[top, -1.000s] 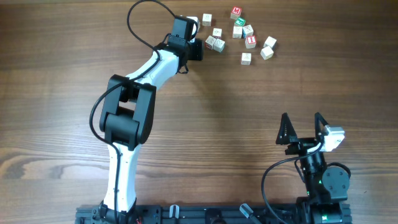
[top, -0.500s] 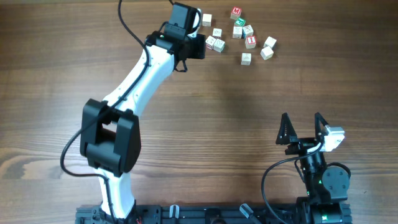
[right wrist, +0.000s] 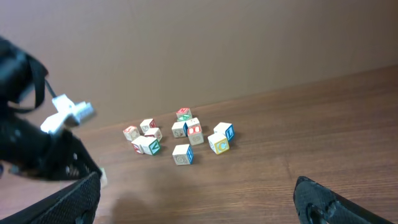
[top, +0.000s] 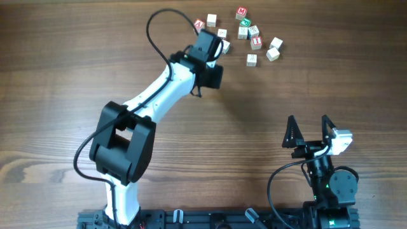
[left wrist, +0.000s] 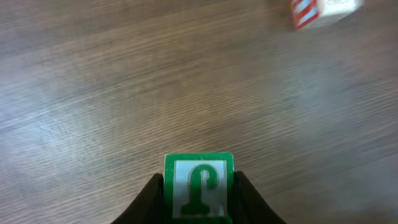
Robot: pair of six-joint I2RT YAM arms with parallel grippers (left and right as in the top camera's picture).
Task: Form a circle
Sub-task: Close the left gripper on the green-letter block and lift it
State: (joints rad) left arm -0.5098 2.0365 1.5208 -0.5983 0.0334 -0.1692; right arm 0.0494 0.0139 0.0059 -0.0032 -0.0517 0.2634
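My left gripper [top: 215, 79] hangs over bare wood just below and left of the loose scatter of letter cubes [top: 253, 35]. It is shut on a green-faced cube [left wrist: 199, 186] with a white panel and a green letter, a black finger pressing on each side. From overhead that cube is hidden under the gripper. No circle is in view; the cubes lie only as a scatter. My right gripper [top: 310, 130] rests near the front right, open, with nothing between its fingers [right wrist: 74, 199].
A red-striped cube [left wrist: 314, 9] lies on the wood ahead of the held cube. The right wrist view shows the scatter [right wrist: 186, 134] far off in front of a brown wall, and the left arm [right wrist: 25, 124] at its left edge.
The left arm has swung away from the left edge of the scatter, down and to the right, its jaws still shut. The right arm has stayed put.
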